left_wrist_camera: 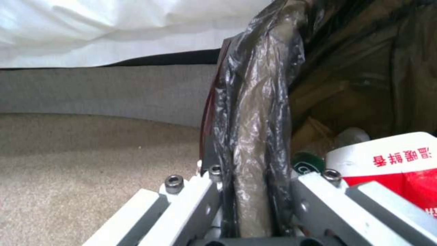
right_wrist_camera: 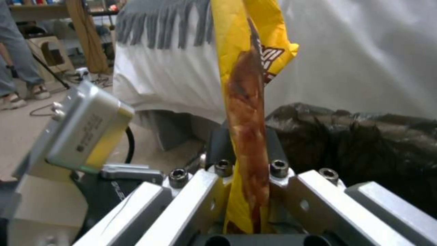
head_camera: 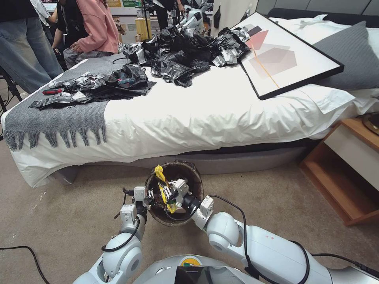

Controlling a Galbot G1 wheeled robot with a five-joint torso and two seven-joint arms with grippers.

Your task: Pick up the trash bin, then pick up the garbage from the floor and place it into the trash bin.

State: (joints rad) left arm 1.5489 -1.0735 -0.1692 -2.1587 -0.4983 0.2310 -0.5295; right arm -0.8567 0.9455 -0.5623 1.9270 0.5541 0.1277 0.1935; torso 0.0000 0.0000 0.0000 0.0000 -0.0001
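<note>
Clamped on the trash bin rim, our left gripper sees a cup inside; our right gripper pinches a yellow wrapper above it.

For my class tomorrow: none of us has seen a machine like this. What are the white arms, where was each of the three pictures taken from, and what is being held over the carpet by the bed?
It is a wheeled robot with two arms, each ending in a gripper. The head view looks down from the robot's head; the other two come from cameras on its wrists.

The left gripper is shut on the rim of the trash bin, pinching the dark bag liner folded over it. Inside the bin lie a red-and-white paper cup and a green-capped bottle.

The right gripper is shut on a yellow snack wrapper, holding it over the bin's mouth.

Behind stands a bed with black bags and a framed picture on it.
</note>
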